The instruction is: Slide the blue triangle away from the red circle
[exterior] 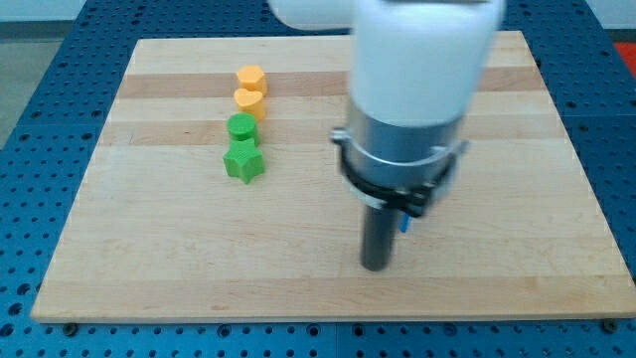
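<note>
My tip (375, 267) rests on the wooden board (149, 268), low and right of centre. A small sliver of blue (406, 225) shows just right of the rod, under the arm's dark collar. It may be the blue triangle, but its shape is hidden. No red circle is visible; the arm's big white and grey body covers the middle and upper right of the board.
At the upper left, a column of blocks runs downward: a yellow block (250, 77), a second yellow block (249, 99), a green circle (241, 126) and a green star (243, 161). A blue perforated table surrounds the board.
</note>
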Robot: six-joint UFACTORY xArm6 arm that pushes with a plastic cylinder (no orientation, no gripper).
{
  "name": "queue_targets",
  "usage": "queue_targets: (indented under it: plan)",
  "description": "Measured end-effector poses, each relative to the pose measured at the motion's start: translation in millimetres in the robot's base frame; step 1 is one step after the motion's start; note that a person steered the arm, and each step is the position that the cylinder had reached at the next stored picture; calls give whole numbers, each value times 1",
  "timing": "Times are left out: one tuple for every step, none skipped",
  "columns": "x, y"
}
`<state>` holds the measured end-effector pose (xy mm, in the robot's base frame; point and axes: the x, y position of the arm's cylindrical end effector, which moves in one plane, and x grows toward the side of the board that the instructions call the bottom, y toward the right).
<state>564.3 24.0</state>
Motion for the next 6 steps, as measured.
queue_targets:
  plan:
    - [-51, -26]
    - [-75, 12]
    - [-54, 62]
    - [-28, 64]
    - [-51, 48]
    - [-67, 62]
